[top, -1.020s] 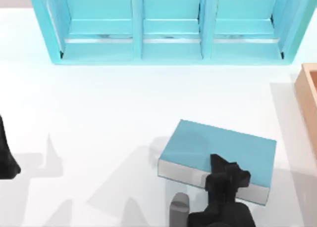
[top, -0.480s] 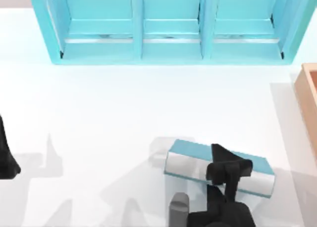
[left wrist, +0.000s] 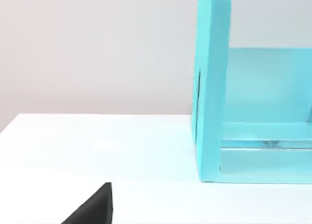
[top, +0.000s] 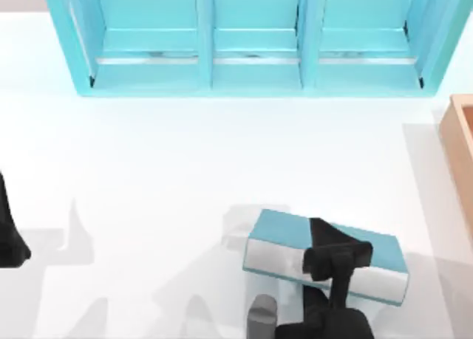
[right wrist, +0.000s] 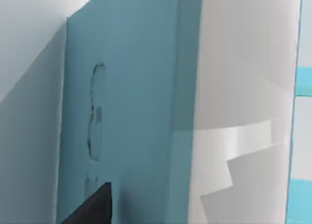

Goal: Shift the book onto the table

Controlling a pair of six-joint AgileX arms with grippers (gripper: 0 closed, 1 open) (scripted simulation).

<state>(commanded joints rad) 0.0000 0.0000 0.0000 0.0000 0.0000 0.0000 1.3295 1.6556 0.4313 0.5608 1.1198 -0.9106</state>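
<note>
right wrist view: book [right wrist: 131, 112] cover marking unreadable.

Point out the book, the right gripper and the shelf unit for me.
book [top: 284, 227]: top view, on its teal cover near the left end.
right gripper [top: 336, 256]: top view, between its fingertips over the book.
shelf unit [top: 255, 80]: top view, on its front ledge.

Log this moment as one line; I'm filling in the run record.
right gripper: clamped on book | book: tilted, page edges up, near table front | left gripper: parked at left edge
</note>
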